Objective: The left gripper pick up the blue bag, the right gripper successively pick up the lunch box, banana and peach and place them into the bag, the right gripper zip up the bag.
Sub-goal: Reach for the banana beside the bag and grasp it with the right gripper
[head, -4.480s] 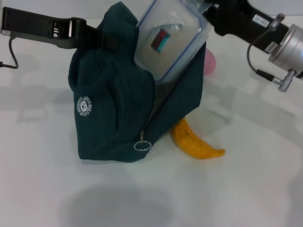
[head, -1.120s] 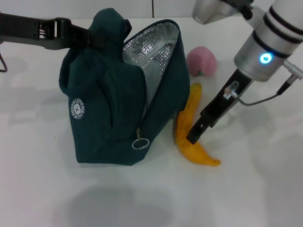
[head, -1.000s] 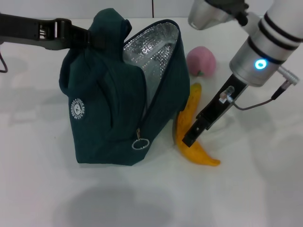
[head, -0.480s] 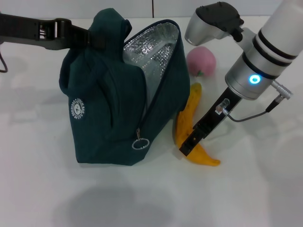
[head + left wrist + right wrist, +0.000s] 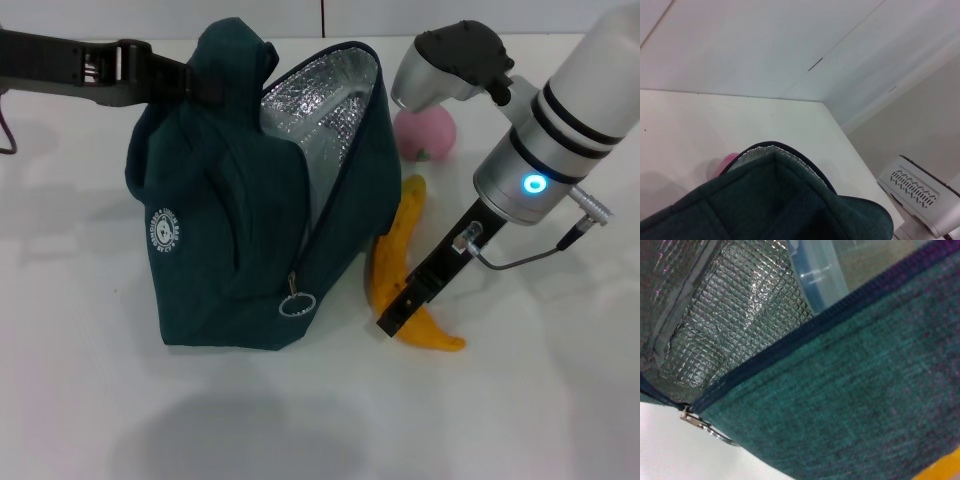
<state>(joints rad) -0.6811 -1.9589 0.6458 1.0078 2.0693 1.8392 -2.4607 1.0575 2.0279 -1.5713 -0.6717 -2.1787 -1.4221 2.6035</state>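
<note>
The blue bag (image 5: 220,230) stands open on the white table, foil lining showing. My left gripper (image 5: 185,80) is shut on its handle at the top left and holds it up. In the right wrist view the lunch box (image 5: 815,275) lies inside the bag (image 5: 850,390), behind the zipper edge. The banana (image 5: 395,265) lies on the table against the bag's right side. My right gripper (image 5: 397,318) reaches down onto the banana's lower end. The peach (image 5: 427,133) sits behind the banana, partly hidden by the right arm.
The zipper's ring pull (image 5: 298,302) hangs at the low front end of the bag's opening, also in the right wrist view as a ring pull (image 5: 707,427). A cable (image 5: 530,255) loops off the right wrist.
4.5 s ago my right gripper held the lunch box over the bag; now the box is inside. Over the last second the right arm has sunk down and left along the banana.
</note>
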